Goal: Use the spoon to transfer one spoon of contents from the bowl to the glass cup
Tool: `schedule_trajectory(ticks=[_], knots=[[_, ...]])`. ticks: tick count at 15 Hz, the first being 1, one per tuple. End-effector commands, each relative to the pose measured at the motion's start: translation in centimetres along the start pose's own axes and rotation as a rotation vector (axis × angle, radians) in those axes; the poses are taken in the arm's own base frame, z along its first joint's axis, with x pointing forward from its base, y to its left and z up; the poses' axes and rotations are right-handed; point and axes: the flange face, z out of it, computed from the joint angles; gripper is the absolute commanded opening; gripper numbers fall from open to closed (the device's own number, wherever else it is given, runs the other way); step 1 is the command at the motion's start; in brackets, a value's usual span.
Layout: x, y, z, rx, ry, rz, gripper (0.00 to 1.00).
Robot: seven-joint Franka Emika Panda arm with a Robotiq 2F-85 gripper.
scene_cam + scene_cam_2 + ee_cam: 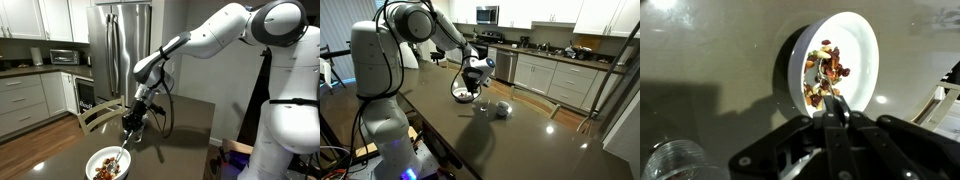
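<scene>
The white bowl (96, 160) sits at the near end of the dark table, with brown and tan contents (108, 166) heaped inside. It also shows in an exterior view (463, 95) and in the wrist view (862, 45), contents (823, 72) at its middle. My gripper (133, 120) hangs just above the bowl, shut on the silvery spoon (122, 151), whose tip dips into the contents. In the wrist view the spoon (832, 98) runs from the jaws (833, 118) into the pieces. The clear glass cup (501, 110) stands beside the bowl; it shows at the lower left of the wrist view (678, 160).
A wooden chair (95, 115) stands at the table's far edge. Kitchen cabinets (25, 100) and a steel fridge (115, 45) are behind. The robot's white base (410, 168) stands at the table's side.
</scene>
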Motion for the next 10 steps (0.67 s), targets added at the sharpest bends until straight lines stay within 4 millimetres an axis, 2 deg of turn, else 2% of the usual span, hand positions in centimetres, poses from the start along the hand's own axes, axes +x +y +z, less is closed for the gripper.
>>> schedule_trajectory(ticks=[1,5,10], knots=[[0.4,2.0,0.7,0.076,-0.031,0.012,0.04],[0.6,3.6,0.3,0.128,-0.046,0.030,0.04],[0.8,4.3,-0.5,0.152,-0.051,0.032,0.04]])
